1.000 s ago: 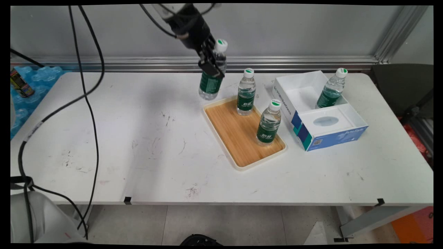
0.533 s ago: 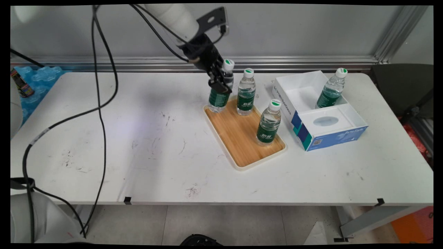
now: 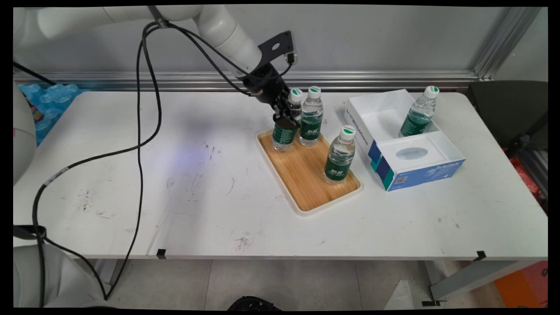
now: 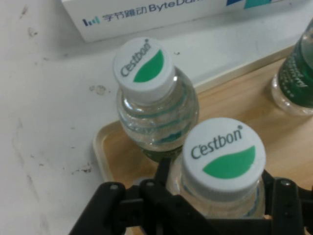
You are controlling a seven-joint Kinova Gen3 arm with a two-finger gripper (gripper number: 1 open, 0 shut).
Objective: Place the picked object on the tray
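Note:
My gripper (image 3: 286, 117) is shut on a clear water bottle (image 3: 285, 131) with a green label and white cap, holding it upright at the far left corner of the wooden tray (image 3: 302, 177). Its base is at the tray's floor; contact cannot be told. In the hand view the held bottle's cap (image 4: 224, 157) sits between the black fingers (image 4: 161, 176). A second bottle (image 3: 311, 117) stands right beside it, its cap (image 4: 144, 68) just beyond. A third bottle (image 3: 340, 155) stands nearer on the tray's right side.
A white and blue open box (image 3: 404, 138) lies right of the tray, with a fourth bottle (image 3: 419, 112) standing in its far compartment. Black cables (image 3: 140, 144) hang over the table's left half. A pack of bottles (image 3: 48, 98) sits beyond the left edge.
The gripper has come down and to the right with the bottle, from high above the table's back to the tray's far left corner beside the standing bottle.

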